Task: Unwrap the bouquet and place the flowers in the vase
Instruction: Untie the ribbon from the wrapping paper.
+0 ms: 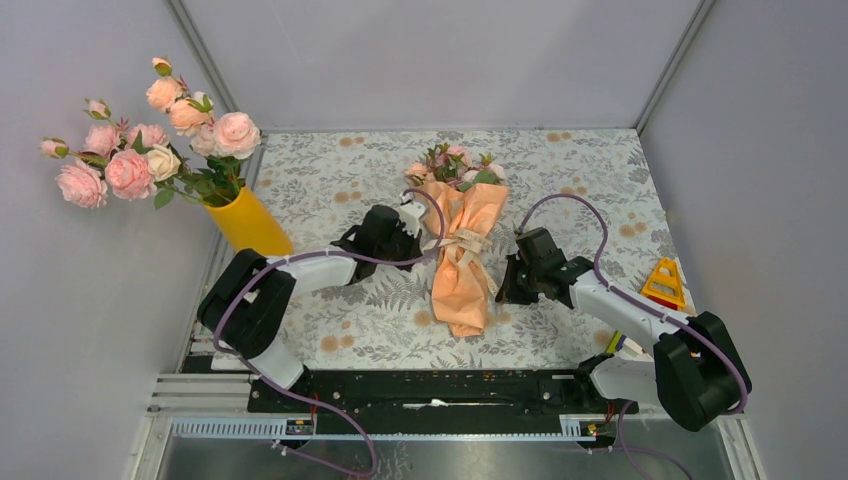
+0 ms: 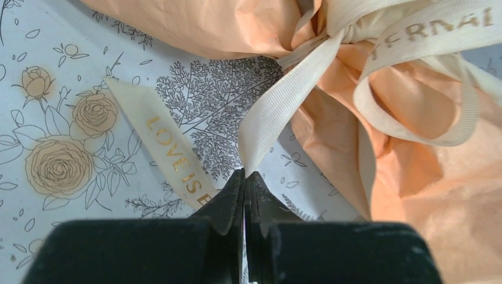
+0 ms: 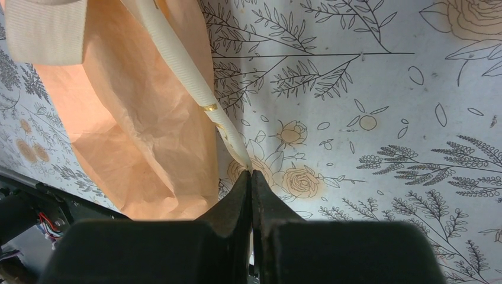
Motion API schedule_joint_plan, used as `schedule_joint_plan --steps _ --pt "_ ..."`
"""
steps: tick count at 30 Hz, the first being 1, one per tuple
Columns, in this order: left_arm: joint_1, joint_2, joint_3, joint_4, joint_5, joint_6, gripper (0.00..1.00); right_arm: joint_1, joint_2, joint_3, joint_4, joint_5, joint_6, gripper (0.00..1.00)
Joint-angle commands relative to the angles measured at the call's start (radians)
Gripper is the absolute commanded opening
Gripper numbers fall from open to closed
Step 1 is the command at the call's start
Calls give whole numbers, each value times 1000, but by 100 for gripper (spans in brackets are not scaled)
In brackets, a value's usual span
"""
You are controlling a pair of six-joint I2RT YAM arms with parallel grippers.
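So the left gripper (image 2: 244, 176) and right gripper (image 3: 251, 176) are each pinched tight on 1 tail of the ribbon (image 2: 284, 100) (bouquet (image 1: 462, 270) lying flat, paper on).

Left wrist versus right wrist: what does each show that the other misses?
Only left wrist: the left claw shut on one ribbon tail, the bow knot, and a gold-lettered tail lying flat on the cloth. Only right wrist: the right claw shut on another tail, the narrow end of the bouquet, and a dark rail. Both: peach paper, floral tablecloth.
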Motion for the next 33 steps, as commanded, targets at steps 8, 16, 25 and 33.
schedule_joint_plan --steps 8,16,25,33 --pt "-53 -69 301 -557 -22 -184 0 -6 4 78 -28 55 -47 0" --pt "-62 -92 325 -648 83 -328 3 -7 9 102 -39 138 -88 0" --pt "-64 -60 287 -596 79 -316 2 -6 22 94 -16 213 -95 0" --pt "-63 -86 233 -510 82 -326 0 -6 30 81 15 209 -86 0"
